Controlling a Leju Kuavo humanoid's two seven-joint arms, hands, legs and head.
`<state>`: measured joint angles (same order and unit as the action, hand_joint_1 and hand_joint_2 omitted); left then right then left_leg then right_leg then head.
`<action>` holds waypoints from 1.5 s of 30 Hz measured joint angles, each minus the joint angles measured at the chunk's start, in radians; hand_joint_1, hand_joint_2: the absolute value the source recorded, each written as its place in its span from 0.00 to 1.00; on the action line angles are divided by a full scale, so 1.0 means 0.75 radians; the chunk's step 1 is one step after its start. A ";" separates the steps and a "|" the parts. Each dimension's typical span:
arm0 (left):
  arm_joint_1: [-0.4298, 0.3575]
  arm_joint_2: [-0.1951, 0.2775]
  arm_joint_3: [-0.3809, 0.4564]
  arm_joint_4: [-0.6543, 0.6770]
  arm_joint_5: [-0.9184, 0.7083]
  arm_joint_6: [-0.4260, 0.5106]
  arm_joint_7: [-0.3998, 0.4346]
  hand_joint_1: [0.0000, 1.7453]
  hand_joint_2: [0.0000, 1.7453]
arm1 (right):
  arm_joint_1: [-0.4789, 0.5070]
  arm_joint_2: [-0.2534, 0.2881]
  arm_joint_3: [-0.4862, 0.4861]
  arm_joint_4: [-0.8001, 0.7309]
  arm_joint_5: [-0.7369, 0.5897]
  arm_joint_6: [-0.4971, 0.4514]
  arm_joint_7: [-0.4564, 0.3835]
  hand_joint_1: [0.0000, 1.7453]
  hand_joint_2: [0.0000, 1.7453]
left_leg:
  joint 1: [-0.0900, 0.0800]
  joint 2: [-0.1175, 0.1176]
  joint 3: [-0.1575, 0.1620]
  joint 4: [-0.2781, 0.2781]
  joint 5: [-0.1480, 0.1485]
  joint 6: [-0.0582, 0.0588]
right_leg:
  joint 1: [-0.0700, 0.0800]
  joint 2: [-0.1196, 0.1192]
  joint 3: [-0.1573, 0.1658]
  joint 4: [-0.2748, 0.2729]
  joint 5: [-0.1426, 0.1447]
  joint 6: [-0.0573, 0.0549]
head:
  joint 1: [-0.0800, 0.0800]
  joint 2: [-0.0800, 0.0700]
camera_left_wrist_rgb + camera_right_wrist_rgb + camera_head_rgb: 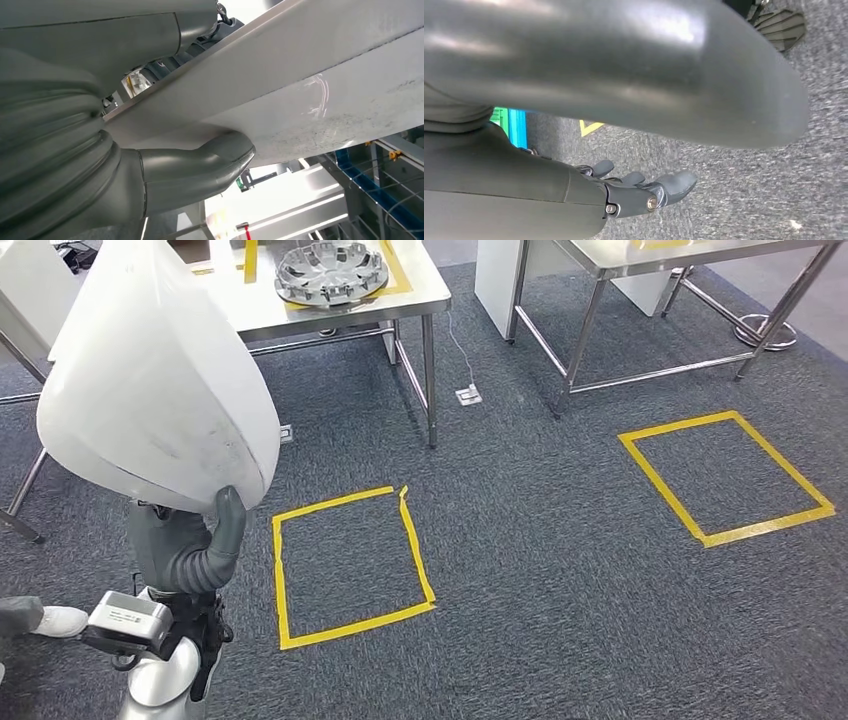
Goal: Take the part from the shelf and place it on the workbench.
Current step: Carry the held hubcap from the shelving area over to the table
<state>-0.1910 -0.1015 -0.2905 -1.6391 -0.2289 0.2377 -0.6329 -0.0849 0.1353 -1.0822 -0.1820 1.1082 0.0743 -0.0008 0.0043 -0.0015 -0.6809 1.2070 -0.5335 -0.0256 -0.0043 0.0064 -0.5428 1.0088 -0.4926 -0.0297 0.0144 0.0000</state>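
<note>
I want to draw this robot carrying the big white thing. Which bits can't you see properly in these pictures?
- White part: its top is cut off by the head view's edge; whole shape unclear.
- Left hand: its fingers are hidden behind the part; the left wrist view shows a thumb pressed on it.
- Right hand: the right wrist view is partly blocked by its own blurred thumb.
- Workbench: cut off at the head view's top.

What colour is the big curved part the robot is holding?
White, a bit scuffed. The part shows best in the head view, held by the left hand.
</note>
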 joint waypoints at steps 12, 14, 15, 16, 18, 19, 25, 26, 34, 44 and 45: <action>-0.023 -0.010 -0.005 -0.017 -0.029 -0.027 0.016 1.00 1.00 | -0.003 0.001 0.004 -0.001 0.016 0.013 -0.011 0.00 0.00 | 0.005 0.003 0.131 -0.258 0.101 0.068 | -0.005 -0.002 -0.171 0.363 -0.186 0.075 | 0.010 0.000; -0.011 -0.011 -0.005 -0.019 -0.034 -0.027 0.015 1.00 1.00 | 0.002 0.001 0.004 -0.001 0.020 0.016 -0.015 0.00 0.00 | 0.005 0.001 0.146 -0.257 0.086 0.065 | -0.009 -0.003 -0.219 0.384 -0.140 0.079 | 0.010 0.000; -0.005 -0.011 -0.005 -0.022 -0.036 -0.027 0.014 1.00 1.00 | 0.003 0.001 0.005 -0.001 0.022 0.017 -0.019 0.00 0.00 | 0.005 0.000 0.158 -0.257 0.077 0.062 | -0.011 -0.003 -0.201 0.314 -0.079 0.079 | 0.010 0.000; 0.000 -0.012 -0.005 -0.026 -0.038 -0.027 0.013 1.00 1.00 | 0.004 0.001 0.006 -0.001 0.023 0.017 -0.021 0.00 0.00 | 0.006 -0.001 0.170 -0.256 0.067 0.057 | -0.013 -0.005 -0.165 0.212 -0.014 0.077 | 0.010 0.000; 0.004 -0.013 -0.004 -0.036 -0.044 -0.027 0.012 1.00 1.00 | 0.003 0.001 0.009 -0.001 0.027 0.018 -0.027 0.00 0.00 | 0.001 -0.002 0.184 -0.253 0.046 0.042 | -0.009 -0.007 -0.099 0.056 0.052 0.069 | 0.010 0.000; 0.006 -0.013 -0.004 -0.041 -0.048 -0.028 0.012 1.00 1.00 | 0.003 0.001 0.010 -0.001 0.028 0.019 -0.028 0.00 0.00 | -0.001 -0.002 0.187 -0.254 0.038 0.035 | -0.006 -0.008 -0.082 0.023 0.054 0.062 | 0.010 0.000; 0.015 -0.015 -0.002 -0.068 -0.071 -0.043 0.018 1.00 1.00 | 0.004 0.002 0.013 -0.001 0.037 0.020 -0.033 0.00 0.00 | 0.003 -0.002 0.131 -0.104 -0.050 -0.009 | -0.010 -0.007 -0.046 0.006 0.030 0.008 | 0.003 0.000; 0.016 -0.014 -0.001 -0.068 -0.072 -0.046 0.019 1.00 1.00 | 0.003 0.002 0.014 -0.001 0.038 0.021 -0.033 0.00 0.00 | 0.003 -0.002 0.076 -0.006 -0.090 -0.013 | -0.009 -0.007 -0.039 0.006 0.023 0.003 | 0.002 0.000; 0.024 -0.014 0.003 -0.064 -0.082 -0.060 0.012 1.00 1.00 | 0.006 0.003 0.031 -0.001 0.048 0.021 -0.037 0.00 0.00 | -0.004 0.008 0.099 -0.224 0.122 0.017 | -0.001 -0.002 0.036 0.008 -0.048 0.025 | 0.001 0.000; 0.035 -0.023 0.005 -0.080 -0.083 -0.068 0.009 1.00 1.00 | 0.006 0.004 0.037 -0.001 0.055 0.021 -0.036 0.00 0.00 | 0.001 -0.015 0.149 -0.252 0.081 0.070 | -0.009 -0.009 -0.205 0.400 -0.178 0.082 | 0.010 0.000; 0.037 -0.023 0.005 -0.080 -0.083 -0.068 0.009 1.00 1.00 | 0.007 0.004 0.037 -0.001 0.055 0.021 -0.037 0.00 0.00 | 0.001 -0.020 0.158 -0.252 0.074 0.068 | -0.009 -0.008 -0.202 0.359 -0.129 0.080 | 0.010 0.000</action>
<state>-0.1634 -0.1190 -0.2865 -1.6991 -0.2911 0.1864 -0.6259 -0.0794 0.1385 -1.0547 -0.1823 1.1496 0.0904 -0.0282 0.0052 -0.0163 -0.5621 1.0184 -0.4776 0.0254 -0.0110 0.0002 -0.6945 1.2777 -0.5894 0.0304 0.0220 0.0000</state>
